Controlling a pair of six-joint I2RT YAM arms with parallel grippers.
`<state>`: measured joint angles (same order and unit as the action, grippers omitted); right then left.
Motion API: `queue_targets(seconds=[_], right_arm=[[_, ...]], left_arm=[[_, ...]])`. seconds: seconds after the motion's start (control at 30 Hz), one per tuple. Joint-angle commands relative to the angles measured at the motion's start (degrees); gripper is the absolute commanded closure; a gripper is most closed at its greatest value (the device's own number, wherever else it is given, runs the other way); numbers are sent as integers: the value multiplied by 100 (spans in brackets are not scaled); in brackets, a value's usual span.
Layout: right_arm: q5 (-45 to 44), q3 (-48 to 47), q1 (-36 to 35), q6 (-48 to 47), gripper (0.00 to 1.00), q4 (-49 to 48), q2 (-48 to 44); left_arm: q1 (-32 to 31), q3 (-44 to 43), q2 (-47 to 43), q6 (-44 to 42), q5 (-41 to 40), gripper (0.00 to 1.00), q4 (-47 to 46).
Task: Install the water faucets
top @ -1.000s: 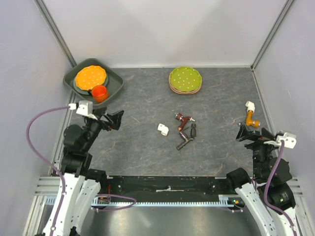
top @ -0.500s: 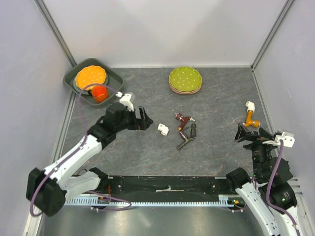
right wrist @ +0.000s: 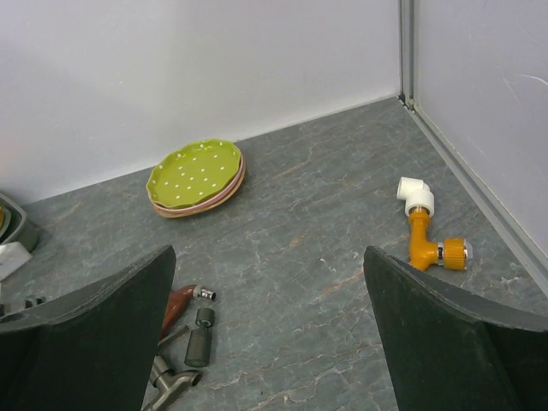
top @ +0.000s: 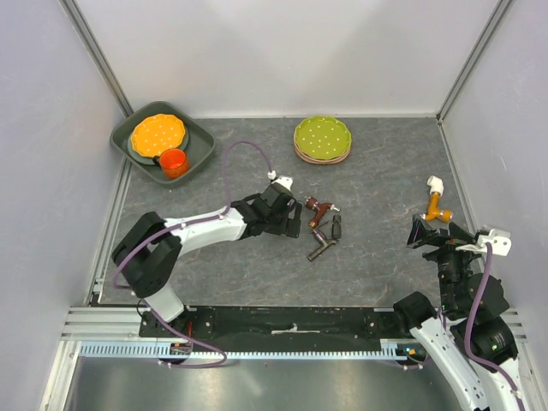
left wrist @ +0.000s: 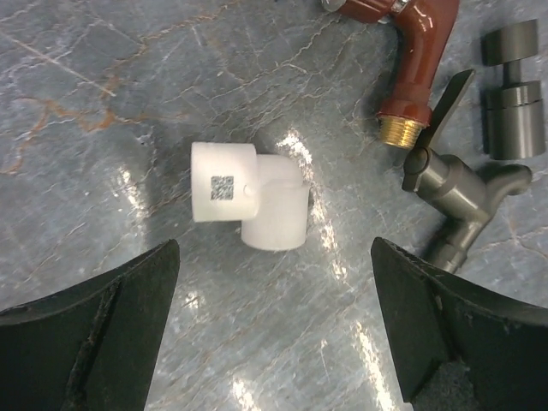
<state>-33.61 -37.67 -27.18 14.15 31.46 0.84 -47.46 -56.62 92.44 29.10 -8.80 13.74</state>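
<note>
- The left gripper (left wrist: 272, 250) hovers at mid-table with its jaws wide apart; the white elbow (left wrist: 248, 195) lies on the marbled table (left wrist: 103, 103) between the fingers (left wrist: 94, 334), touching neither
- The white elbow rests on its side, with a small square code label on its wider collar
- Just right of it in the left wrist view lies the red-brown tap (left wrist: 413, 51), brass thread pointing at the grey tap (left wrist: 458, 193), whose lever seems to brush the brass end
- A short grey barrel (left wrist: 511, 81) lies just beside both taps
- From above, the left arm reaches across the table, and its gripper hides the white elbow
- The right gripper (right wrist: 270, 257) hangs above the table near the right wall, jaws apart with nothing between them
- Beyond it an orange tap (right wrist: 424, 240) with a white cap lies close to the right wall, well apart from the middle cluster
- Green plates (top: 322, 137) are stacked at the back; an orange cup (top: 173, 161) and an orange plate (top: 157, 134) sit in a grey tray (top: 202, 142) in the back left corner
</note>
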Motion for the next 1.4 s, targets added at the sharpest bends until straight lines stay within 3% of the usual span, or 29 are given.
queue_targets(seconds=[0.0,0.4,0.87,1.07,1.37], right_arm=[[-164,-179,-77,26,2,0,-58],[-217,-170,-182,0,2,9,-58],[-217,-170,-244,0,2,9,-49],[-226,-170,-253,0,2,9,-58],[-217,-170,-288,0,2,18,-49]], left_arm=[[-79,-446,519,139,-403,0,32],[-53,-236,837,69,-1124,1,287],[800,837,-349,140,-1239,3,209],[424,890,-543,341,-246,1,-195],[220,223,54,667,-1044,1,-205]])
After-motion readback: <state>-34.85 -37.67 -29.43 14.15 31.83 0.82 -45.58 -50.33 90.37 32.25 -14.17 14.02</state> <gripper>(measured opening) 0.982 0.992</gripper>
